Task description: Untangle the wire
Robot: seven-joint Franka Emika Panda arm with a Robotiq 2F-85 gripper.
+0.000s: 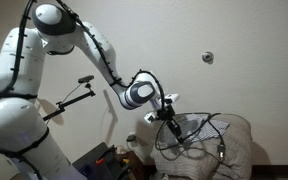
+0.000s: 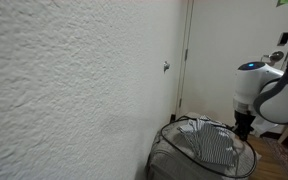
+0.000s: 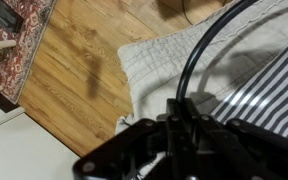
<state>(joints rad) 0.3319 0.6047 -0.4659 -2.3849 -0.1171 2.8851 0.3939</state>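
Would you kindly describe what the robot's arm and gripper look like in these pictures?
The arm is glossy white, built of rounded, bulbous segments with dark seams at the joints. Black cabling runs along its links. The gripper is black and blocky, below a white-and-black wrist section.

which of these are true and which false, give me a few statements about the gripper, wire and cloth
1. The gripper is shut on the wire. True.
2. The wire lies entirely on the bare floor. False: it loops above the striped cloth.
3. The wrist view shows a wood floor beside the cloth. True.
4. The cloth is plain red. False: it is pale with dark stripes.
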